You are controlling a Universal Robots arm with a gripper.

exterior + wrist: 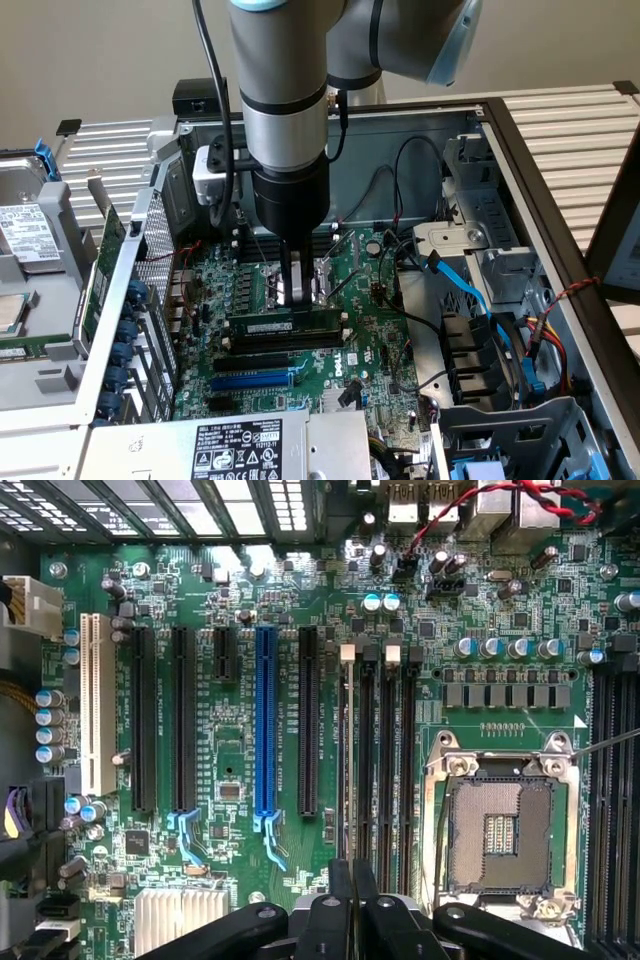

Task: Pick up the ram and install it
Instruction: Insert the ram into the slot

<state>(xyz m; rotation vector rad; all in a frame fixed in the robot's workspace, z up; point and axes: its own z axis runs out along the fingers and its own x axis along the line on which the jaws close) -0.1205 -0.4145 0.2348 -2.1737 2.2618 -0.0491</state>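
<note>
Nearest the wrist camera, the gripper [352, 872] is being shown drawn narrow, its two dark fingers [338, 905] almost together and, by the look of it, being pinched on the top edge of the ram [272, 327]. Straight beneath the claw the ram is being held on edge, gripped about midway along its length. Its long axis is running from the exterior view's left to the exterior view's right, in line with the memory slots [385, 760]. It is being stood in the nearest of those slots; whether it is fully seated cannot be told. Just beyond the fingers, on the far side, the CPU socket [500, 825] is lying open. On the near side a black slot [262, 357] and the blue slot [255, 381] are running parallel across the motherboard [372, 335].
</note>
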